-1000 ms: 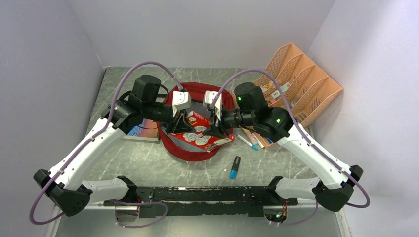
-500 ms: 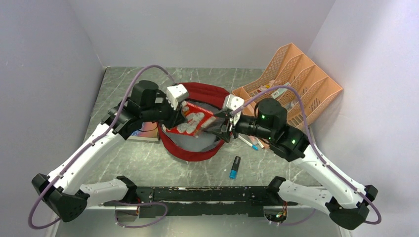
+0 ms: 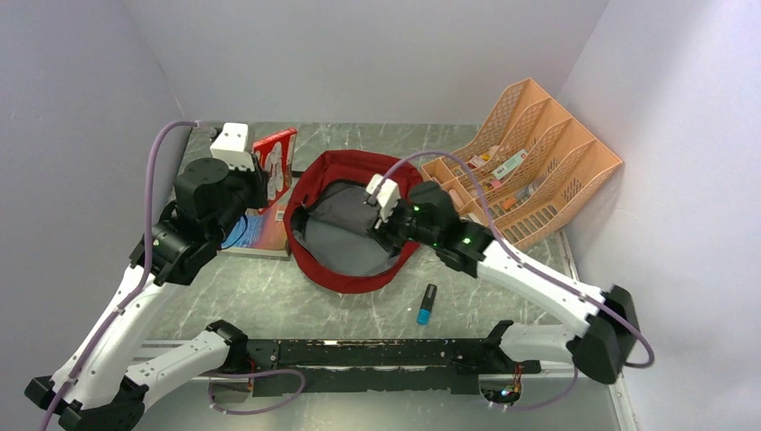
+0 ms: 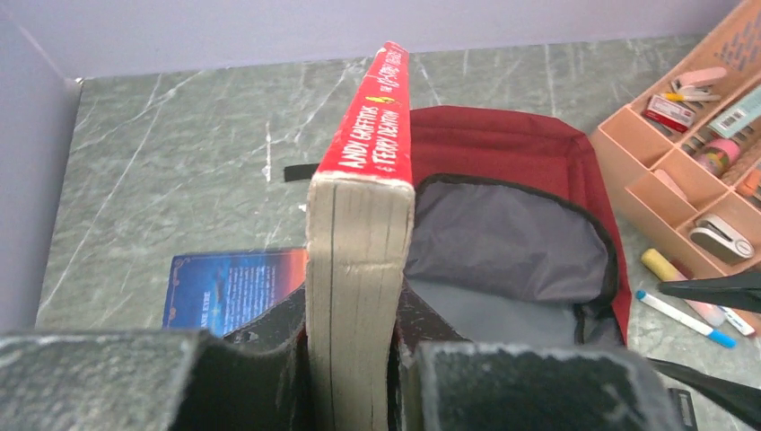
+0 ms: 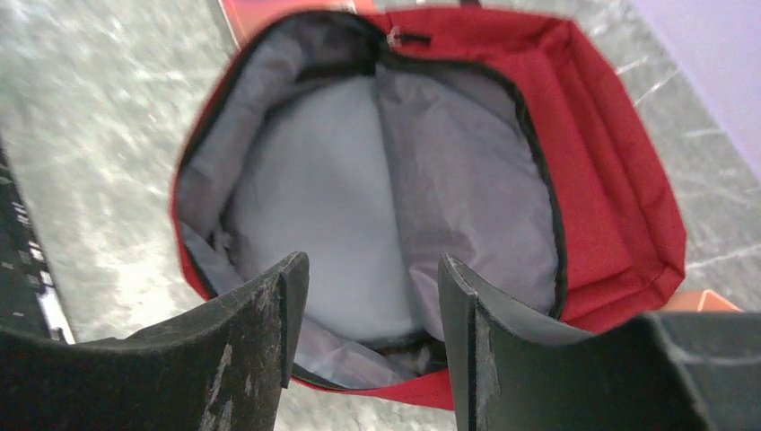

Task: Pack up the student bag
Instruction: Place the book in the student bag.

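Note:
The student bag [image 3: 345,269] lies in the middle of the table, dark red, its mouth wide open on grey lining [image 5: 359,180]. My left gripper [image 3: 262,184] is raised at the bag's left rim and shut on a thick red-spined paperback [image 3: 275,162]. The book stands on edge, pages toward the camera [image 4: 359,242], with the jaws [image 4: 354,382] clamped on both covers. My right gripper [image 3: 384,229] hovers open over the bag's right side. Only lining shows between its fingers [image 5: 372,287].
A blue-covered book [image 4: 233,287] lies flat on the table left of the bag, under my left arm. A peach mesh organiser [image 3: 538,166] with stationery stands at the back right. Loose pens [image 4: 686,319] lie by it. A blue-tipped marker [image 3: 426,305] lies in front of the bag.
The red book was over the bag between both grippers. The right gripper has let go and opened. The left has swung the book up and to the left of the bag.

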Motion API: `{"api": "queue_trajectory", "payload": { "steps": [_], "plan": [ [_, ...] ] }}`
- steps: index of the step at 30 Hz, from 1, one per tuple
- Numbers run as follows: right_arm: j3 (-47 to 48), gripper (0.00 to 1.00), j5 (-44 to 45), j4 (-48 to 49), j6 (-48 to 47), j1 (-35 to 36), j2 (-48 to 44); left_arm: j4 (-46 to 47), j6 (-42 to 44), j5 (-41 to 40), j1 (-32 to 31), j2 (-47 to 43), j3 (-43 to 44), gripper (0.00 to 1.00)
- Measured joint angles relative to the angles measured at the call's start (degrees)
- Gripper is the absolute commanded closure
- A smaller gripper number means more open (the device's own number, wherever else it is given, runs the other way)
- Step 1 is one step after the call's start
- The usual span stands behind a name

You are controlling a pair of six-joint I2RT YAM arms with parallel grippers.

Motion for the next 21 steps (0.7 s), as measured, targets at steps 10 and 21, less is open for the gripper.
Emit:
{"api": "queue_trajectory", "payload": {
  "steps": [10,21],
  "plan": [
    [4.31,0.40,4.37,2.23,-7.58,0.55,21.79,-2.73,-5.35,-8.72,0.00,-4.79,-2.95,0.95],
    [10.40,0.38,12.22,7.15,-14.23,2.27,37.55,-4.42,-9.97,-10.27,0.00,-7.52,-6.12,0.95]
  ]
}}
